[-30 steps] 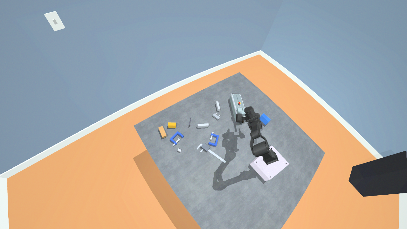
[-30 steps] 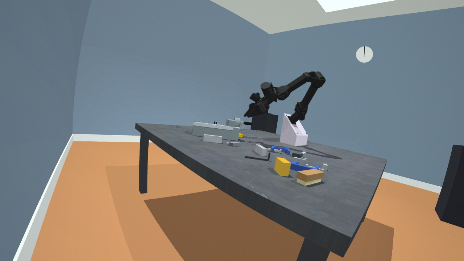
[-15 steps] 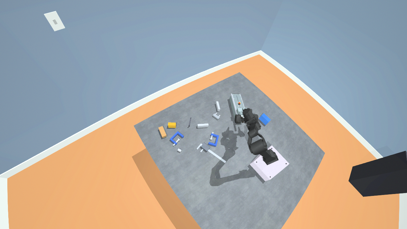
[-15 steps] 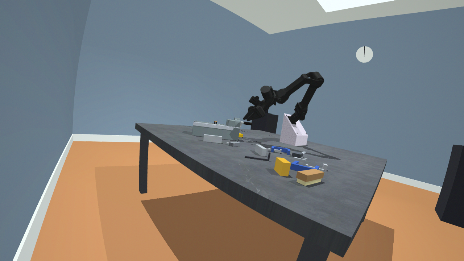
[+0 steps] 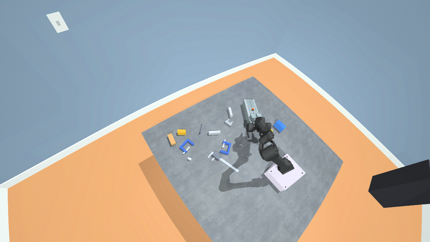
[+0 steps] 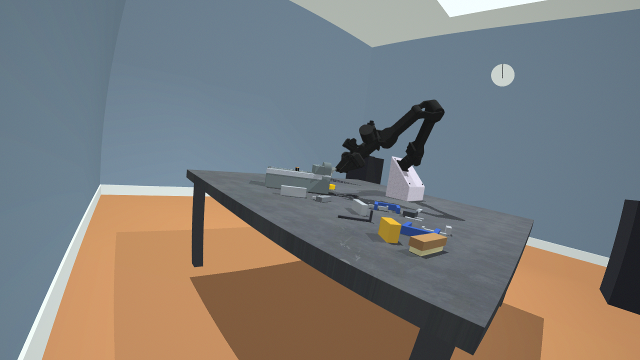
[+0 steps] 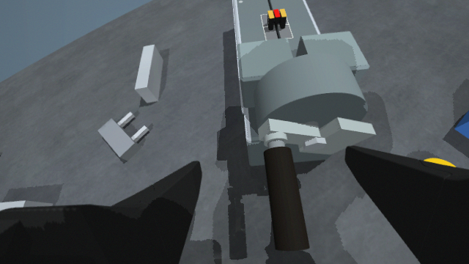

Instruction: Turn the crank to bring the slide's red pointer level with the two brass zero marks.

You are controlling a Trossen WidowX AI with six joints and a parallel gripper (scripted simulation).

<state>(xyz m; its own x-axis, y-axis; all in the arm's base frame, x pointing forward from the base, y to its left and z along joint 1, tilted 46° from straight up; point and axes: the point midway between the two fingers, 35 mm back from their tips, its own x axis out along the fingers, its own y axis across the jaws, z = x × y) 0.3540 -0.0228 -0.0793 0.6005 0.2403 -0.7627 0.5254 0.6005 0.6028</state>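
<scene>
The grey-green machine (image 5: pixel 249 103) (image 6: pixel 295 180) (image 7: pixel 253 26) lies along the far part of the table. In the wrist view the red pointer (image 7: pixel 276 13) stands between the two brass marks (image 7: pixel 270 15) (image 7: pixel 283 13) and looks nearly level with them; a small offset cannot be judged. The pale crank arm (image 7: pixel 293 127) sits before the round drum (image 7: pixel 311 81). Its dark brown handle (image 7: pixel 287 202) points toward me, at the crank's left end. My gripper (image 7: pixel 271 160) is open and empty, its fingertips spread wide either side of the handle. In the exterior view the gripper hides the handle.
A white bar (image 5: pixel 229 112) (image 7: pixel 148 73) and a grey two-pronged piece (image 5: pixel 228 122) (image 7: pixel 116 138) lie left of the machine. A blue block (image 5: pixel 279 126) and a yellow object (image 7: pixel 440 161) lie right. Blue clamps, a hammer (image 5: pixel 228 164) and blocks lie farther left.
</scene>
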